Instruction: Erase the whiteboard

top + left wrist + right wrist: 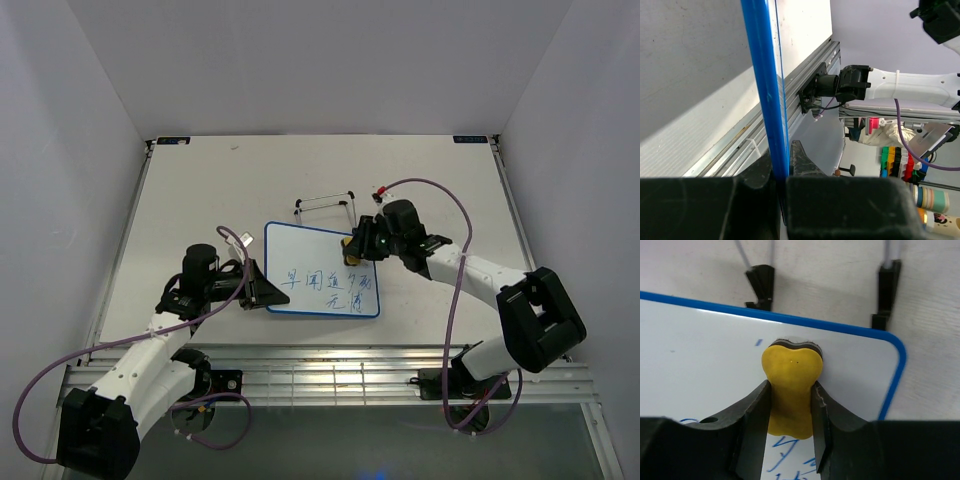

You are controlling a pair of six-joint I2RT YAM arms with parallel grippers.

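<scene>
The whiteboard (320, 270) is held up over the middle of the table, blue-framed, with blue handwritten characters on its lower right part. My left gripper (268, 293) is shut on the board's left blue frame edge (762, 90). My right gripper (352, 247) is shut on a yellow eraser (791, 387), which presses on the board (705, 365) near its top right corner. Blue characters (785, 457) show just below the eraser. The wire stand's two black feet (761, 282) stick out past the board's far edge.
A thin wire stand (325, 205) with black feet lies just behind the board. Aluminium rails (330, 375) run along the table's near edge. White walls close off the left, right and back. A purple cable (455, 240) loops over my right arm.
</scene>
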